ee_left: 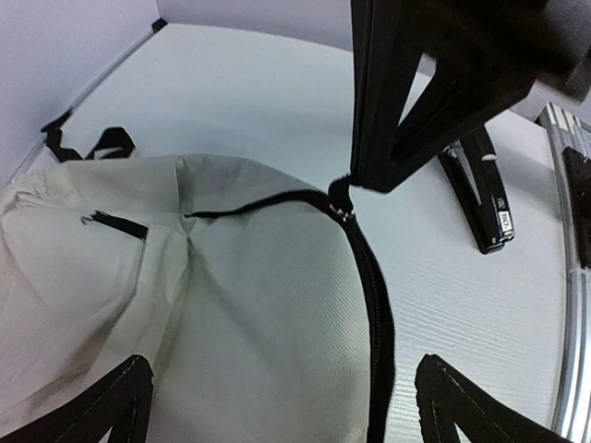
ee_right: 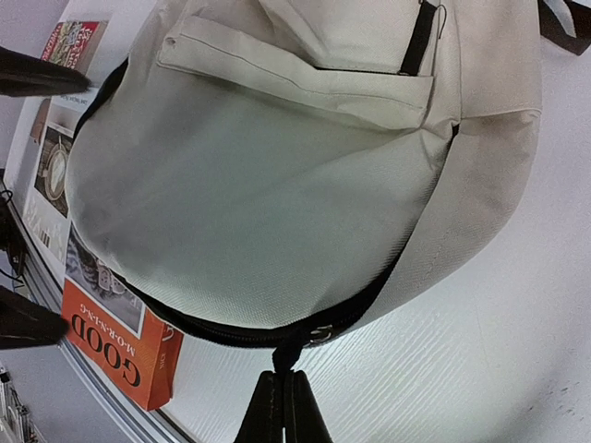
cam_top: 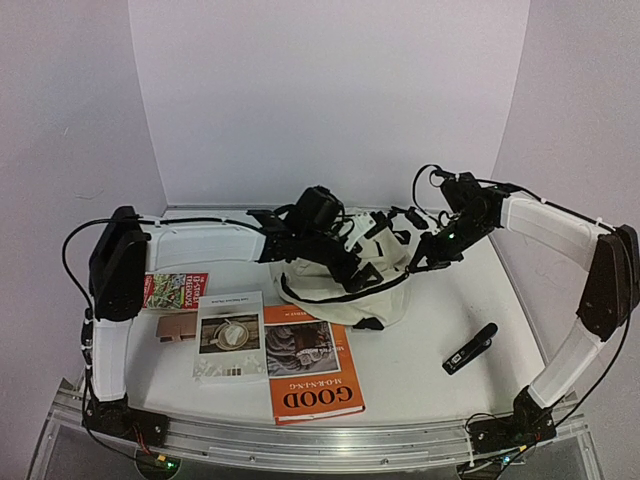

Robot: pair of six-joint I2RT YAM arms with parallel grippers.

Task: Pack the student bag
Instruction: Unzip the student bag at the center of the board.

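Beside the student bag (cam_top: pixel 335 298), books (cam_top: pixel 318 392) and a stapler (cam_top: pixel 470 349); left jaws wide, right jaws tight on its zipper pull (ee_right: pixel 286 356).

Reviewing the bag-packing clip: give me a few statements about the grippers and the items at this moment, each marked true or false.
1. The right gripper pinches the student bag by its zipper pull. True.
2. The left gripper is shut on the bag's fabric. False: its jaws stand open above the bag.
3. The orange Good Morning book is inside the bag. False: it lies on the table, on the near side of the bag.
4. A black stapler lies on the table to the right of the bag. True.
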